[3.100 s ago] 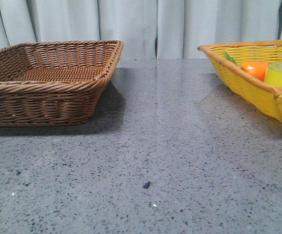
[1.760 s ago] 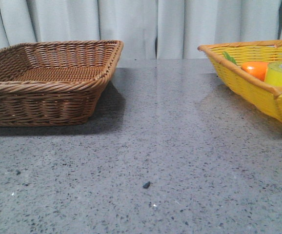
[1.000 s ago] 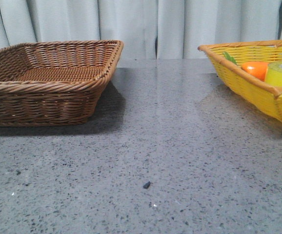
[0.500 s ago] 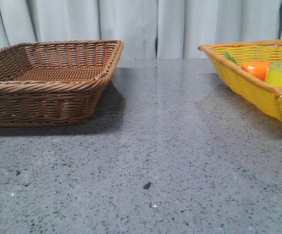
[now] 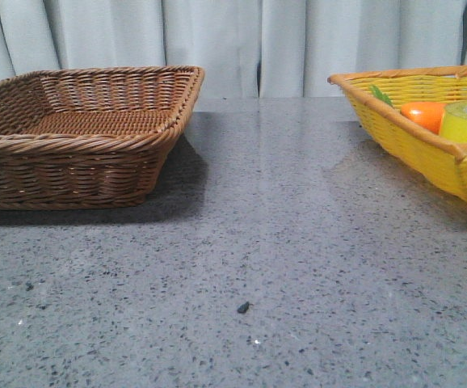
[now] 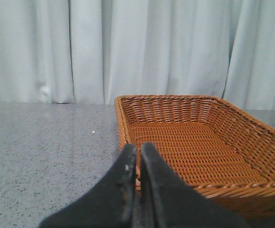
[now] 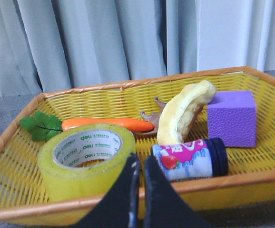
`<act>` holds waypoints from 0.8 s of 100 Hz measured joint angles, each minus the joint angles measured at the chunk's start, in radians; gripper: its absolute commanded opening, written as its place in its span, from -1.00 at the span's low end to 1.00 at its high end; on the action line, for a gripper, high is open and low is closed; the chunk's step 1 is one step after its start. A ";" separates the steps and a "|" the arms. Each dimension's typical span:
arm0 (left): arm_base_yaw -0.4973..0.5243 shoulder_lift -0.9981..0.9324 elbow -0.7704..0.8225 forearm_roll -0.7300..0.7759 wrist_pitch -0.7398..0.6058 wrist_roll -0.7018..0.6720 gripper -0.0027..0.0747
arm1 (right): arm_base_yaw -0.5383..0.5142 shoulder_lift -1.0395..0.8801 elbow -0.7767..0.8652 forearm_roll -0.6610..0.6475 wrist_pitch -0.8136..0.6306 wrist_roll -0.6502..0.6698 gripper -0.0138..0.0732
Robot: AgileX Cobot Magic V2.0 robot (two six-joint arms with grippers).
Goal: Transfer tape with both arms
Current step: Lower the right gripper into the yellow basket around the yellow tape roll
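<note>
Yellow tape point(image 7: 84, 159): you see it unmoved in its basket point(image 7: 14, 178).
Change: none; transfer unstarted.
Left gripper point(image 6: 138, 153): fingers pressed together.
Right gripper point(image 7: 140, 164): likewise, empty.

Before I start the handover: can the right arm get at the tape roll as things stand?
Probably yes. The tape lies flat in the yellow basket just ahead of the right gripper, nothing on top of it. Its fingers are shut, though, and the basket's near rim lies between, so it must open and go over.
</note>
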 measured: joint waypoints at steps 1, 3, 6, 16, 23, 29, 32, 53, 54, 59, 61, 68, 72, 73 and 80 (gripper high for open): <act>0.000 0.002 -0.004 0.000 0.007 0.000 -0.99 | 0.000 0.005 -0.007 0.000 0.009 0.000 -0.85; 0.000 0.009 -0.016 0.000 0.015 0.000 -0.99 | 0.000 0.020 -0.027 0.000 0.018 0.000 -0.85; 0.000 0.023 -0.031 0.000 0.027 0.000 -0.99 | 0.000 0.042 -0.055 0.000 0.046 0.000 -0.85; 0.000 0.077 -0.090 0.000 0.066 0.000 -0.99 | 0.000 0.139 -0.165 0.000 0.129 0.000 -0.85; 0.000 0.124 -0.131 0.000 0.098 0.000 -0.99 | 0.000 0.218 -0.242 0.000 0.191 0.000 -0.85; 0.000 0.163 -0.162 -0.001 0.126 0.000 -0.99 | 0.000 0.287 -0.305 0.000 0.243 0.000 -0.81; 0.000 0.187 -0.179 -0.001 0.133 0.000 -0.99 | 0.007 0.330 -0.344 0.000 0.265 0.000 -0.78; 0.000 0.303 -0.235 -0.001 0.151 0.000 -0.99 | 0.094 0.605 -0.568 0.010 0.402 -0.029 -0.17; 0.000 0.306 -0.237 -0.001 0.151 0.000 -0.99 | 0.098 0.614 -0.575 0.010 0.407 -0.029 -0.12; 0.000 0.322 -0.239 -0.001 0.151 0.000 -0.99 | 0.127 0.682 -0.622 0.010 0.439 -0.033 0.09; 0.000 0.328 -0.239 -0.001 0.151 0.000 -0.99 | 0.140 0.710 -0.641 0.010 0.451 -0.033 0.17; 0.000 0.338 -0.240 -0.001 0.151 0.000 -0.99 | 0.180 0.803 -0.702 0.010 0.490 -0.035 0.41; 0.000 0.341 -0.240 -0.001 0.151 0.000 -0.99 | 0.203 0.858 -0.737 0.010 0.514 -0.035 0.49; 0.000 0.342 -0.240 -0.001 0.151 0.000 -0.99 | 0.207 0.868 -0.742 0.012 0.518 -0.035 0.50; 0.000 0.342 -0.240 -0.001 0.151 0.000 -0.99 | 0.241 0.962 -0.799 0.013 0.562 -0.037 0.51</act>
